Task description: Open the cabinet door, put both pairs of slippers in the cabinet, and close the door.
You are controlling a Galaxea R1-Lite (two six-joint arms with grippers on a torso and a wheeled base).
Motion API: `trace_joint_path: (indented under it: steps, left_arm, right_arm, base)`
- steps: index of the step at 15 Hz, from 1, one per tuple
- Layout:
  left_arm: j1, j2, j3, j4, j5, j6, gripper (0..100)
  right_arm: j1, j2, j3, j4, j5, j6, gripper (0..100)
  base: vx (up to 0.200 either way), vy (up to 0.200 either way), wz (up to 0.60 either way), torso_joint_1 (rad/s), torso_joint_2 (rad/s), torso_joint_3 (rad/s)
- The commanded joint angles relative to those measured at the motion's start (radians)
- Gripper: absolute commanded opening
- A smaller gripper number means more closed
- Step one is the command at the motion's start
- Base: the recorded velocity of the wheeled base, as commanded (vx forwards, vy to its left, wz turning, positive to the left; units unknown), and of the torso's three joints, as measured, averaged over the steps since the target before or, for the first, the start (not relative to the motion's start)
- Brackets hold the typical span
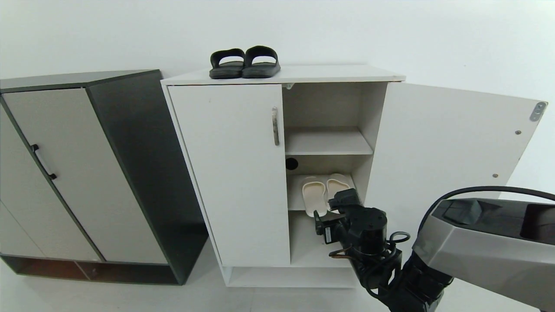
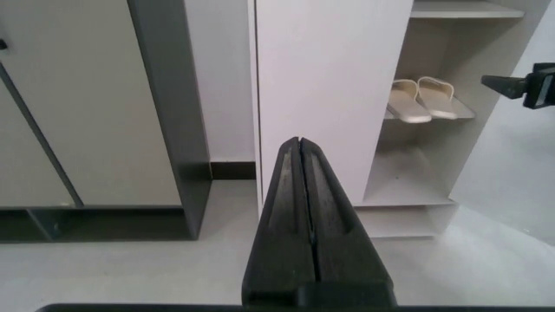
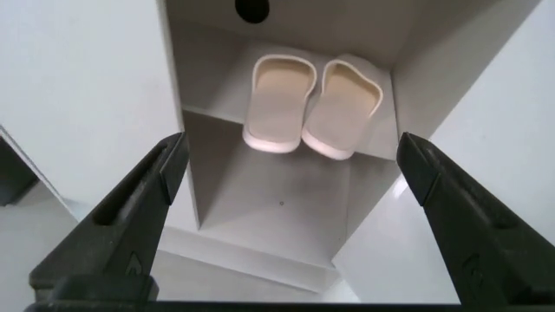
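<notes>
Right claw (image 1: 330, 210) hung released, empty, just before cream foam slippers (image 1: 314, 193) already shelved; black rubber slippers (image 1: 245, 63) waited above, atop the white cabinet (image 1: 338, 73).

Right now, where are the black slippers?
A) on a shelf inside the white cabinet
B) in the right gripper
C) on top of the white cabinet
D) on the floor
C: the black slippers sit side by side on top of the cabinet, while the beige pair lies inside it.
</notes>
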State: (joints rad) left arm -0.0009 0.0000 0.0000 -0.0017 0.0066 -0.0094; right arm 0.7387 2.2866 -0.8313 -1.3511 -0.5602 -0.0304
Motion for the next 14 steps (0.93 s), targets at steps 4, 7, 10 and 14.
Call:
trace_joint_path:
  steps: [4, 7, 10, 14]
  left_arm:
    - [0.001, 0.002, 0.000, 0.000, 0.000, 0.000, 0]
    - [-0.001, 0.002, 0.000, 0.000, 0.000, 0.002, 0]
    - [-0.001, 0.002, 0.000, -0.001, 0.000, 0.003, 0]
    - [0.001, 0.002, 0.000, 0.000, 0.000, 0.003, 0]
  right_arm:
    - [-0.001, -0.015, 0.008, 0.001, 0.000, 0.000, 100]
    - [-0.001, -0.002, 0.008, -0.002, -0.001, 0.000, 100]
    - [-0.001, -0.002, 0.008, -0.002, -0.001, 0.000, 100]
    - [0.004, -0.007, 0.023, -0.016, -0.001, -0.002, 100]
  base:
    - [0.000, 0.000, 0.00, 0.000, 0.00, 0.000]
    - [0.000, 0.133, 0.00, 0.003, 0.00, -0.002]
    - [0.000, 0.200, 0.00, 0.007, 0.00, 0.006]
    - [0.000, 0.200, 0.00, 0.002, 0.00, 0.004]
